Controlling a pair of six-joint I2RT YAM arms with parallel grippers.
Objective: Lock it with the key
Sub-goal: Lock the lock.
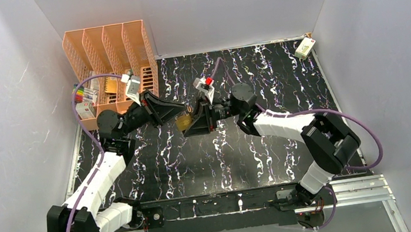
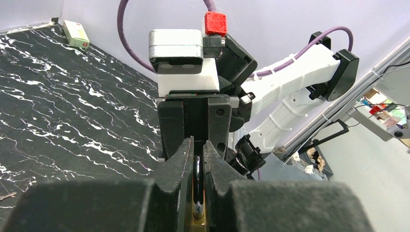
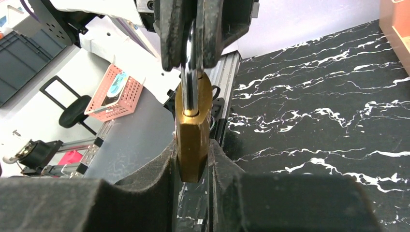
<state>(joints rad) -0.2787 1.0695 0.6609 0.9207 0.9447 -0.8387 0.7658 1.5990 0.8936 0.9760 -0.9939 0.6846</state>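
- One brass padlock [image 3: 192, 140] is held up off the black marbled table [image 1: 267, 156], near the middle and a little to the left, between the two arms.
- Two grippers meet at it, tip to tip. The left gripper [image 2: 197, 162] comes in from the left, the right gripper [image 3: 193, 157] from the right.
- The left gripper's two fingers are pressed together on the padlock's single steel shackle [image 3: 192, 92].
- The right gripper's two fingers are clamped on the brass body, one on each flat side. In the right wrist view the body stands upright with the shackle on top.
- I cannot tell whether the shackle is pushed home in the body.
- One orange rack [image 1: 109, 51] with four compartments stands at the far left corner of the table.
- One small white box [image 1: 305, 48] lies at the far right corner, well apart from the padlock.
- One pink basket [image 3: 116, 94] shows beyond the table edge in the right wrist view.
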